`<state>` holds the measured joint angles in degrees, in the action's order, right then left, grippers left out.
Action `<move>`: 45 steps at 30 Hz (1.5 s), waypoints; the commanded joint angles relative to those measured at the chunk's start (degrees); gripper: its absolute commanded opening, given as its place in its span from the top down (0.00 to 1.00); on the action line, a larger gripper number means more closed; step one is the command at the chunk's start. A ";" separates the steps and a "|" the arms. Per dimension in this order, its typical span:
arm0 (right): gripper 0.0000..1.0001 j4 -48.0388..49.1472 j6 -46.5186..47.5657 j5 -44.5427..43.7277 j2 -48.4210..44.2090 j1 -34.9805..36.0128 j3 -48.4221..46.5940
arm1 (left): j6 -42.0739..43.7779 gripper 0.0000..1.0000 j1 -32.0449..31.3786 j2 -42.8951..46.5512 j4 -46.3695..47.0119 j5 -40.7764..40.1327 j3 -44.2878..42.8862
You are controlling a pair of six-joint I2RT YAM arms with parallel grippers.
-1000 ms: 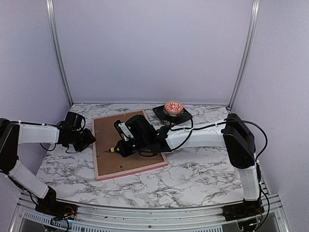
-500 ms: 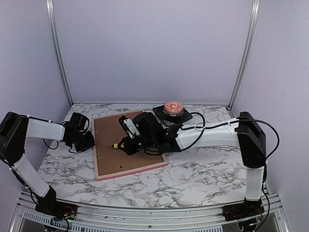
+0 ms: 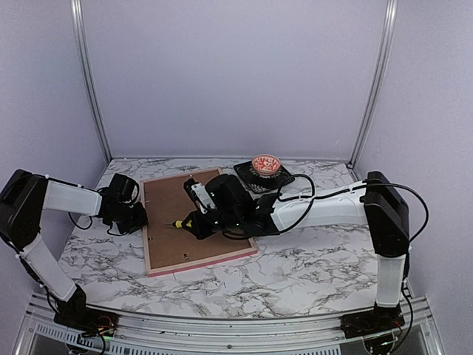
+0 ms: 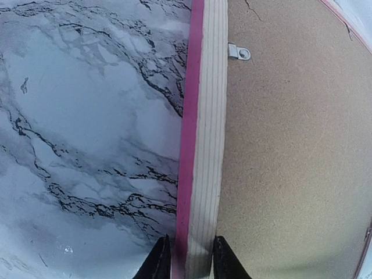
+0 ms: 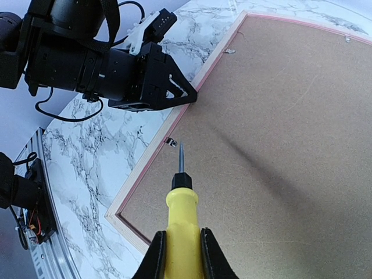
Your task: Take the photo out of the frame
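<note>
On marble table (image 3: 295, 270) — frame (image 3: 202, 263) face-down; lilac walls (image 3: 236, 74).

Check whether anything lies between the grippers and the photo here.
Yes. The frame lies face down, and the brown backing board fills its back, pinned by small metal tabs, hiding the photo entirely. The right gripper holds a yellow-handled screwdriver, tip by a tab on one rail; the left gripper pinches that same rail.
</note>
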<state>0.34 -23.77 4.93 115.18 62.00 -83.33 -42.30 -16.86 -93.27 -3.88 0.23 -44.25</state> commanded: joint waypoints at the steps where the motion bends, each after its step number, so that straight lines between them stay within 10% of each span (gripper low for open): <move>1: 1.00 1.83 0.75 -0.45 -2.62 0.50 0.27 | -1.36 0.74 -0.18 0.78 0.88 0.10 1.28; 17: 1.00 -3.96 10.20 5.86 -8.51 2.21 9.93 | -27.83 0.80 -19.82 12.76 4.48 -8.95 13.71; 26: 1.00 -5.66 10.77 7.85 -14.78 4.25 16.53 | -24.83 0.43 -23.85 21.21 2.02 -11.06 13.83; 45: 1.00 -5.34 7.17 4.14 -6.38 6.04 10.15 | -17.31 0.79 -15.10 18.19 12.16 -1.20 19.46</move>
<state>-5.65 -15.27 10.94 107.72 67.61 -70.28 -61.25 -32.56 -73.69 5.08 -3.11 -25.67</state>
